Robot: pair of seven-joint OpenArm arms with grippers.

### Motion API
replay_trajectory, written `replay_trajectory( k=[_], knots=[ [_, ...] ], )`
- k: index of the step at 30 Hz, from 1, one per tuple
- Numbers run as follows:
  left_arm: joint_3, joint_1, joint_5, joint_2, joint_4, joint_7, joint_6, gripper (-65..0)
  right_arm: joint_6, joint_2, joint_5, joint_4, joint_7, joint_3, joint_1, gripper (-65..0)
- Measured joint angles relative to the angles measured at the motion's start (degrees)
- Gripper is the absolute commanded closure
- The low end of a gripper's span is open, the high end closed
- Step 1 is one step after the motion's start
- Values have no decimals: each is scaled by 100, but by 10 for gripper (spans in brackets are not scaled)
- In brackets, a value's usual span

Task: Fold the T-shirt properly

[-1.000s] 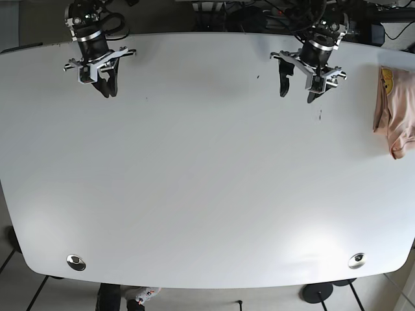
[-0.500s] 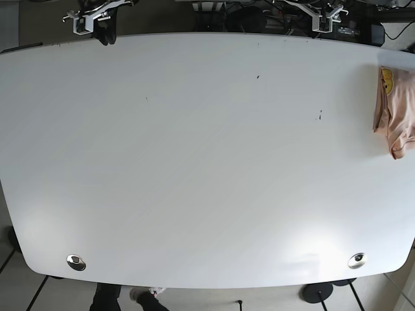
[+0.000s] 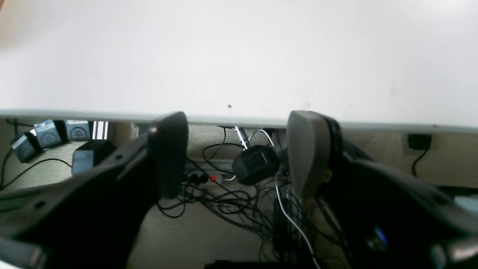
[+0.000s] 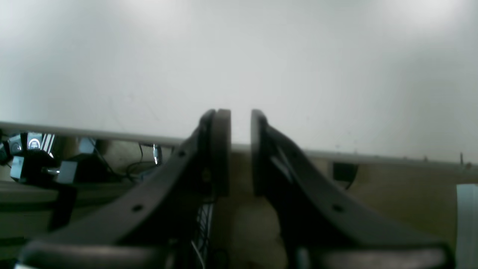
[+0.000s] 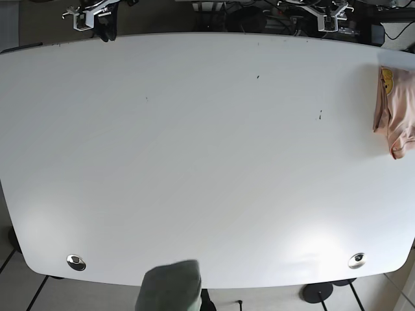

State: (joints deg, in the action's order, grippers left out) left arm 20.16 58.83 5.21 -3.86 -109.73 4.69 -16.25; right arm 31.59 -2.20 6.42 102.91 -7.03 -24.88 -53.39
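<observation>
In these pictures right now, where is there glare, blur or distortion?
Base view: the table edges curve from lens distortion, with a bright glare patch near the front right. Left wrist view: the open left gripper is soft, the cables sharper. Right wrist view: hazy overall; the right gripper is blurred.

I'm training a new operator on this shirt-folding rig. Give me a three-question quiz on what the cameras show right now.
1. True or false: the left gripper is holding cloth.
2. Where does the folded peach shirt lie on the white table in the base view? A) centre B) right edge C) near-left corner
3. Fill in: the grey-green cloth shows at the table's ____ edge in the base view.

Key: 1 false, its jaws stand apart and empty, and the right gripper is also empty; 2 B; 3 near.
</observation>
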Motion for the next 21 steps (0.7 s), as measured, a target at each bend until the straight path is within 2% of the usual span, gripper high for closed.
replay_trajectory(
  k=[5, 10, 13, 17, 21],
  knots=[
    [-160, -308, -9, -9, -278, 2, 17, -375, -2, 9, 4, 35, -20, -4, 415, -86],
    [-168, -1062, -17, -146, -273, -2, 4, -258, -2, 9, 2, 48, 13, -20, 879, -86],
    [-188, -1294, -22, -391, -271, 44, 0, -260, -2, 11, -4, 46, 20, -15, 1158, -86],
    [-190, -1613, -2, -396, -260, -4, -2, -260, 0, 0, -15, 44, 17, -15, 1429, -86],
    [-190, -1593, -4, -376, -260, 42, -4, -261, 20, -7, -15, 44, 660, -15, 1805, -94]
  ],
)
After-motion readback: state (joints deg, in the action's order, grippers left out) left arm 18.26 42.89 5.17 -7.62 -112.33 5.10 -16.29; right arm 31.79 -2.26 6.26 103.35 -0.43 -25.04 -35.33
